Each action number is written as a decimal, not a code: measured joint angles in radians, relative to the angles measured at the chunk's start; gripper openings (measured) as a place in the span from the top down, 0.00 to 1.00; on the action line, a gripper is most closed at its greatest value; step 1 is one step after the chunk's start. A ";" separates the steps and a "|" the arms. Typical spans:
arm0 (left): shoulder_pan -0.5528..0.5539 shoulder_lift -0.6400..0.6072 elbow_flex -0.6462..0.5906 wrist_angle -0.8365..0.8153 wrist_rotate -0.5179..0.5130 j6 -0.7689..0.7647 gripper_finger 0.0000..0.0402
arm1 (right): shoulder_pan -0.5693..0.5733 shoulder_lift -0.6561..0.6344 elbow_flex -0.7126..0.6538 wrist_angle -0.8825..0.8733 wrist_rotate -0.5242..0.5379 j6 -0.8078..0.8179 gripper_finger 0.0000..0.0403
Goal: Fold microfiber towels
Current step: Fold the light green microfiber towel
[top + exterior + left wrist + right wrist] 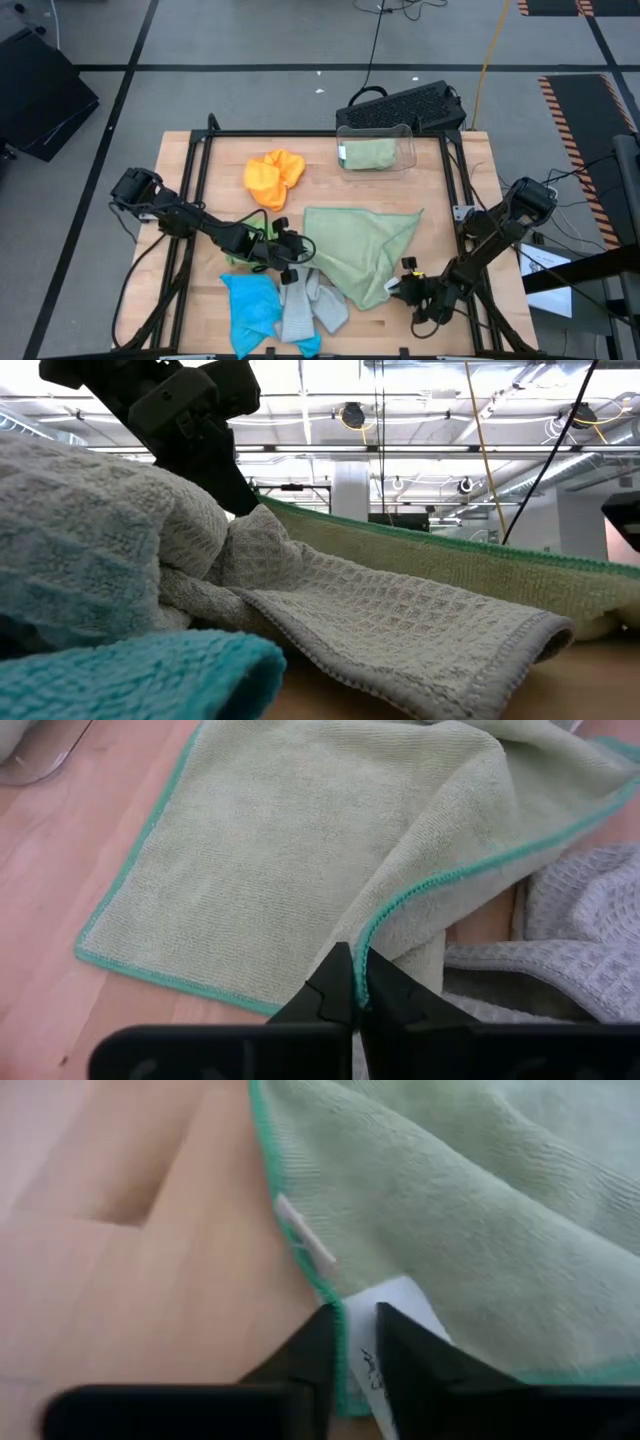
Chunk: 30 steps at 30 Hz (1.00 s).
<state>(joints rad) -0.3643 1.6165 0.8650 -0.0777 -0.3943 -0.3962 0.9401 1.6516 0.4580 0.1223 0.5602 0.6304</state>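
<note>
your pale green microfiber towel [362, 250] spans between both arms: left gripper [360, 990] jaws clamped on its hem, right gripper [358, 1342] jaws pinching its tagged corner.

1. The left arm reaches from the counter's left edge in toward the pale green towel [365, 250], elbow bent, forearm low over the counter.
2. The left hand [297, 250] sits at the towel's left corner, its two dark fingers [335, 990] pressed together on the towel's green-stitched hem.
3. The right arm comes from the counter's right edge, folded at the elbow, sloping down toward the same towel's near right corner.
4. The right hand [408, 285] is at that corner, its fingers [315, 1345] pinching the towel's edge beside a white tag, only a thin gap between them.
</note>
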 joint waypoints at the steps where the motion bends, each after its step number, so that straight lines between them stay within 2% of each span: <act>1: 0.000 0.000 0.000 0.000 0.000 0.000 0.97 | 0.000 0.006 -0.010 0.031 0.002 -0.002 0.93; 3: 0.000 0.000 0.000 0.000 0.000 0.000 0.96 | -0.001 0.009 -0.019 0.066 -0.010 -0.016 0.98; 6: -0.001 0.000 0.000 0.017 0.007 0.001 0.98 | -0.002 -0.035 -0.023 0.073 -0.060 -0.030 0.97; 9: -0.011 0.000 0.000 0.080 0.050 0.031 0.99 | 0.002 -0.135 -0.023 0.104 -0.161 -0.091 0.99; 12: -0.037 0.000 0.000 0.155 0.072 0.098 0.97 | 0.007 -0.242 -0.020 0.072 -0.196 -0.120 0.99; 15: -0.064 0.000 0.000 0.218 0.080 0.159 0.98 | 0.010 -0.355 0.007 0.061 -0.170 -0.151 0.99; 22: -0.109 0.000 0.000 0.396 0.071 0.300 0.97 | 0.010 -0.560 0.101 -0.105 -0.147 -0.230 0.99; 27: -0.119 0.000 0.000 0.543 -0.037 0.412 0.99 | 0.003 -0.681 0.192 -0.251 -0.069 -0.253 0.99; 30: -0.119 -0.001 0.000 0.612 -0.118 0.467 0.97 | 0.004 -0.741 0.215 -0.327 -0.066 -0.217 0.99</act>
<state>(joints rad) -0.4831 1.6157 0.8654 0.5342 -0.5126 0.0707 0.9443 0.9102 0.6732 -0.2047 0.4943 0.4130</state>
